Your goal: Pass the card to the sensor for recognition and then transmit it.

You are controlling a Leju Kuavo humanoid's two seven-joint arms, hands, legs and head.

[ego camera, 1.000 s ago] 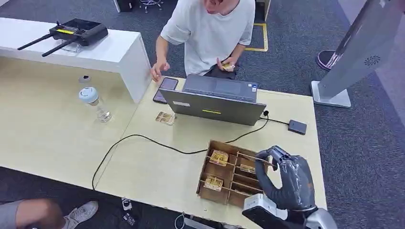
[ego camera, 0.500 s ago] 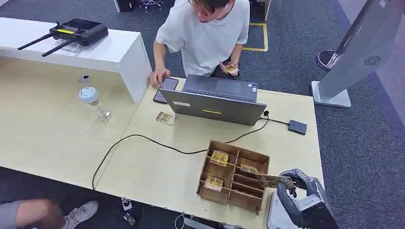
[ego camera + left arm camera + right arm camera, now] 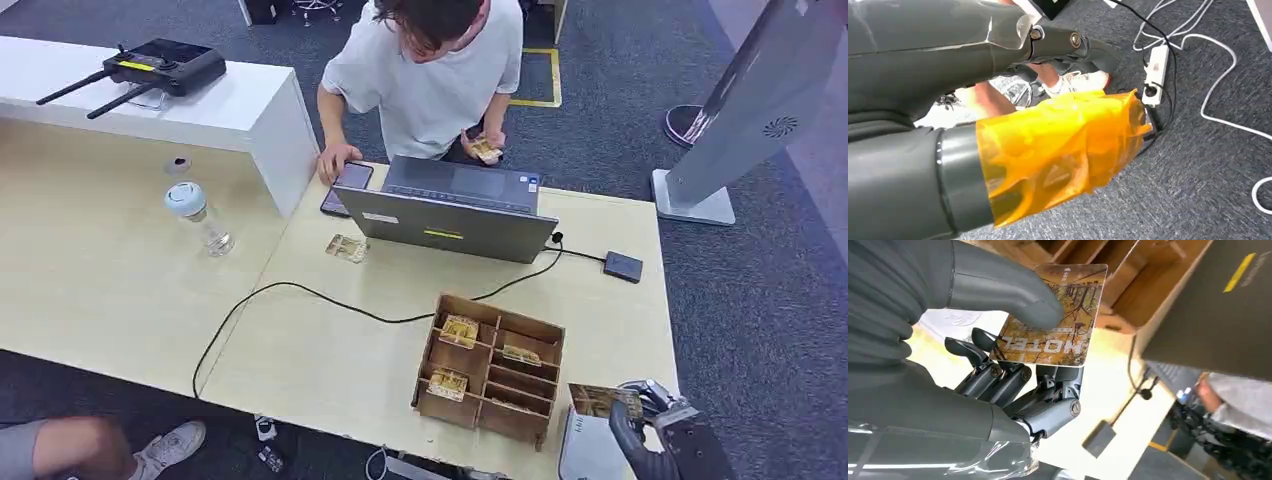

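Right hand [image 3: 655, 430]: positioned at the near right corner of the table [image 3: 330, 330], past the near right corner of the box [image 3: 490, 368]. The thumb [image 3: 998, 290] presses a card [image 3: 1053, 315] against the fingers [image 3: 1013, 377] beneath it. The card is pinched and held clear of the table surface. In the head view the card [image 3: 597, 400] projects from the fingers toward the box, just beside the box's near right corner and not touching it. The right wrist view shows a printed picture and the word "HOTEL" on the card face.

Left hand [image 3: 998, 100]: it hangs over grey carpet [image 3: 1208, 165], with a yellow film wrap on the thumb [image 3: 1058, 150]. Whether its fingers are spread or curled cannot be told.

Sensor [image 3: 622, 266]: a small white flat unit lying on the table right by the fingers, beside the box.

Box: wooden, divided into compartments. Further cards lie in compartments on both sides of the box.

Person [image 3: 430, 70]: located behind the laptop. One hand rests on a phone [image 3: 347, 187]; the other holds cards.

A loose card [image 3: 346, 247] lies on the table in front of the phone.
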